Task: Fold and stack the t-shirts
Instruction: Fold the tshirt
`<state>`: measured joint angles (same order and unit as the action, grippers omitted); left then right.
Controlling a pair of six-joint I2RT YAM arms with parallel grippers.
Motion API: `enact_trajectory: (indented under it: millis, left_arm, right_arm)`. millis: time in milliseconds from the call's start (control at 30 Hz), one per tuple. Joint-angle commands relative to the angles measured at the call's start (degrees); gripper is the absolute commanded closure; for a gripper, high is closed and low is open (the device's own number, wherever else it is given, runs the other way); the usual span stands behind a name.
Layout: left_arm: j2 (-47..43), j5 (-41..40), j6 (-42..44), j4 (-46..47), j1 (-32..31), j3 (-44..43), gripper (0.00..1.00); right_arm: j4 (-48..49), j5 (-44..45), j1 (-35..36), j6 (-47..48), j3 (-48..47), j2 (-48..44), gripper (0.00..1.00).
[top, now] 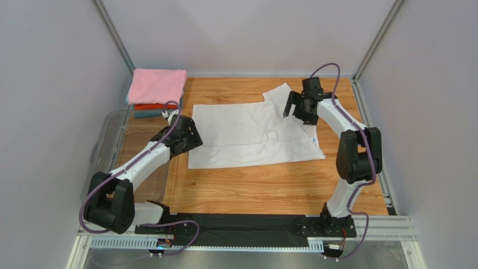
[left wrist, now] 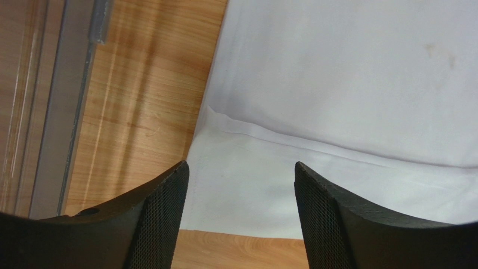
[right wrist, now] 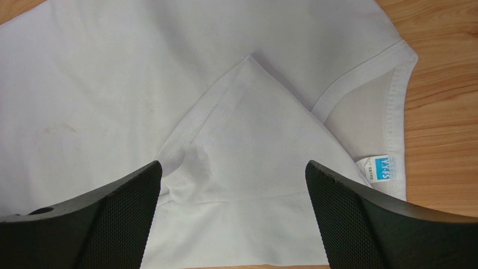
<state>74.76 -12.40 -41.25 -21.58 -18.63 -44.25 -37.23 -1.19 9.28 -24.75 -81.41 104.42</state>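
Observation:
A plain white t-shirt (top: 249,134) lies spread on the wooden table, its near long side folded over and its neck to the right. My left gripper (top: 191,136) is open and empty over the shirt's left hem corner (left wrist: 224,168). My right gripper (top: 293,110) is open and empty over the folded sleeve (right wrist: 252,140) beside the collar. The light-blue neck label (right wrist: 383,167) shows at the right. A stack of folded tees, pink (top: 157,85) on top, then orange-red (top: 152,106) and teal (top: 147,114), sits at the back left.
A clear plastic bin (top: 109,140) stands at the left under my left arm; its rim shows in the left wrist view (left wrist: 73,112). Grey walls and metal posts close in the table at the back and sides.

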Motion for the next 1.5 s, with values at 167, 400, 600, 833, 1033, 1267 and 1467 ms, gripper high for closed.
enact_trajectory:
  millis: [167,400,600,833,1033,1267,1467]
  left_arm:
    - [-5.6,9.2,3.6,2.1,0.0,-3.7,0.01]
    - [-3.8,20.6,4.1,7.8,-1.3,-2.2,0.00]
    - [5.3,25.5,2.3,12.3,-2.5,-2.6,0.00]
    - [13.4,27.7,-0.1,17.5,-3.2,-1.5,0.00]
    - [13.8,26.2,-1.2,18.1,-5.1,1.8,0.00]
    - [10.1,25.5,-3.9,18.5,-9.3,8.7,0.00]
    - [0.7,19.4,-8.1,13.5,-14.7,14.4,0.00]
  right_arm:
    - [0.4,-2.7,0.0,-0.3,3.6,-11.2,0.00]
    - [4.2,-6.0,0.0,-1.4,14.6,-18.6,0.00]
    - [8.1,-8.9,0.4,-1.4,17.2,-14.0,0.00]
    - [10.4,-7.4,0.5,-2.6,17.9,-6.1,0.00]
    - [12.4,-4.8,0.5,-5.9,25.1,-5.9,0.00]
    - [13.5,-0.6,0.0,-10.0,39.0,-16.8,0.00]
    - [6.3,4.1,0.0,-12.9,48.7,-30.7,0.00]
